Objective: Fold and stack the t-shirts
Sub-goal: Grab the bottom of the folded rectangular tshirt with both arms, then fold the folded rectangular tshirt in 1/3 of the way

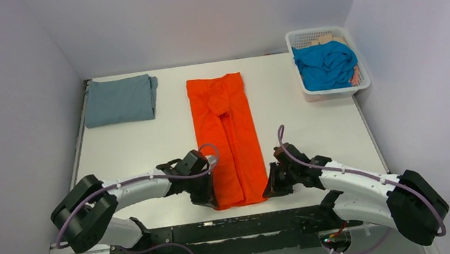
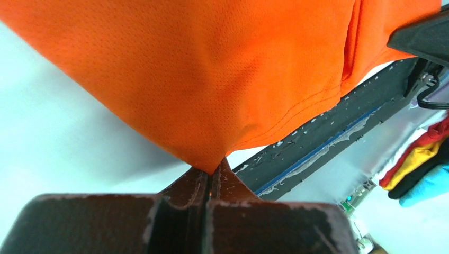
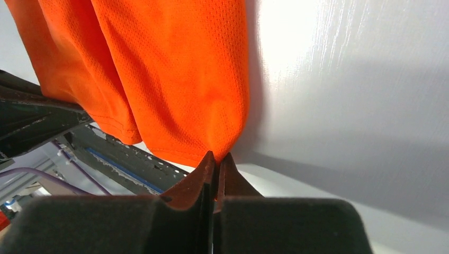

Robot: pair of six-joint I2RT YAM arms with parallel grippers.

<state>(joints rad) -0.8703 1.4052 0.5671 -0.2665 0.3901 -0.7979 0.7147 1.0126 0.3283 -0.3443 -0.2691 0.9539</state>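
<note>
Orange t-shirt, near hem: my left tool and right tool pinch its corners; I should lift both evenly.

Bright even light, glare on table

White table w/ orange tee, grey-blue tee, basket on top.

White lattice basket at the far right corner of the table — black rail along its near edge
</note>
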